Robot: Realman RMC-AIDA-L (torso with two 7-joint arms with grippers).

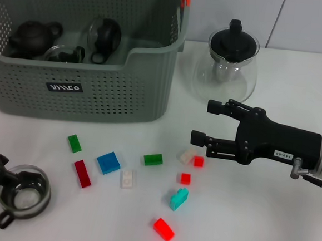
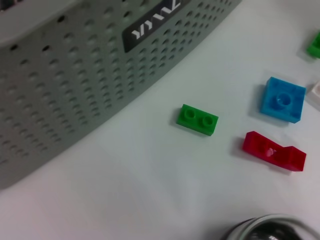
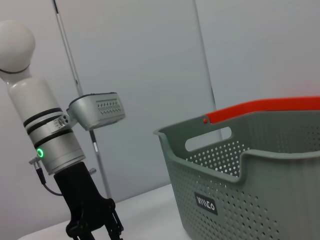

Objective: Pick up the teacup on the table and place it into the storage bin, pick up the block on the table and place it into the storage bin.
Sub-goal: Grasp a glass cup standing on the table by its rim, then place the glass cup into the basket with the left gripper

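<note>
Head view, nearest edge first: the left hand (image 1: 3,182) is down at the glass teacup (image 1: 23,194) on the worktop (image 1: 254,217), with a finger at the cup's rim, but I can't tell whether it's actually pinched shut on it yet. So the cup isn't in the bin, and I'd say that half of the job is only just starting.

A bit further out, the blocks are all loose on the worktop: red block (image 1: 164,229) closest, then teal block (image 1: 179,199), a blue block (image 1: 108,163), a green block (image 1: 75,143) and a few more. None look moved.

The right hand (image 1: 203,124) hovers above the blocks on the right, fingers spread wide and holding nothing.

Farthest back is the storage bin (image 1: 96,93), already carrying dark teapots, with a glass pot (image 1: 231,62) beside it.
</note>
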